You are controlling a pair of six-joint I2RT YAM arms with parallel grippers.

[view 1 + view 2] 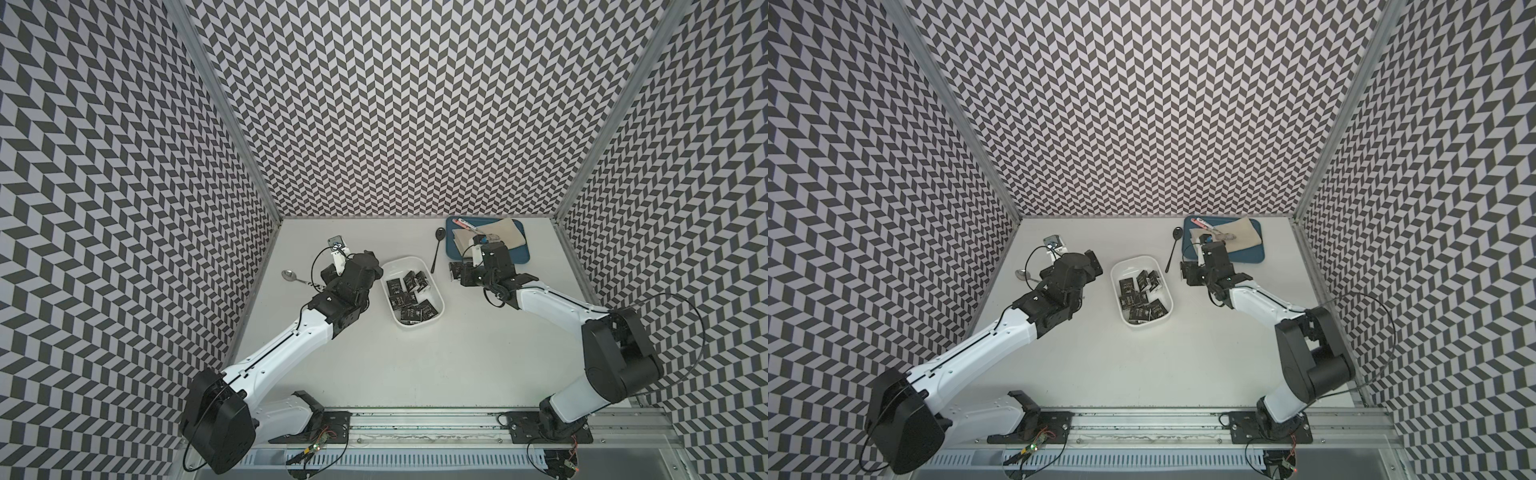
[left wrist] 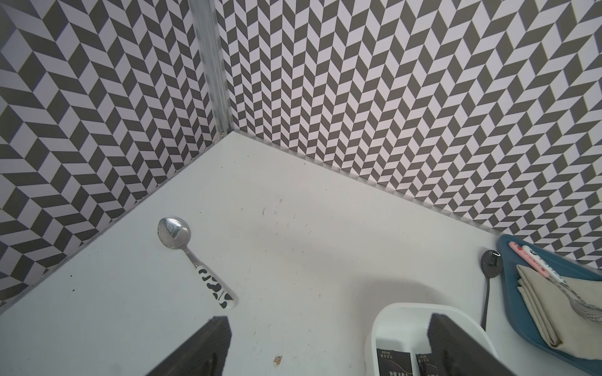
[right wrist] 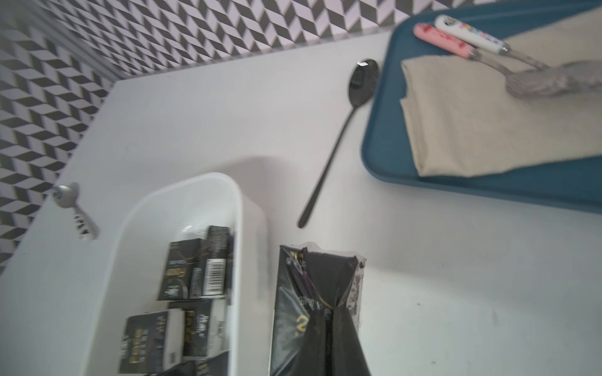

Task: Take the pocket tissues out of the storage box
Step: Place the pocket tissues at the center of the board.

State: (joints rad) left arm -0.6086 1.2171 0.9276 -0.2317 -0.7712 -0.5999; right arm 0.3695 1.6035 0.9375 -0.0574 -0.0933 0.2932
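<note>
right claw [image 3: 329,317] clamping packet [image 3: 294,293], box [image 3: 241,228] blurred

No whole word can be read. The glossy black pocket tissue packets [image 3: 177,273] in the white plastic round-cornered storage box [image 3: 239,228] carry gold and white lettering. It is blurred in the right wrist view and too small in both top views. One packet shows a white panel with a black barcode [image 3: 213,276], its digits illegible. The lone black packet [image 3: 312,286] outside the box, at about two o'clock of it, bears a gold mark like a "2" among smeared white print. The steel spoon [image 2: 216,286] with a white, black-blotched handle, at nine o'clock of the box, has what looks like tiny black print, unreadable.
</note>
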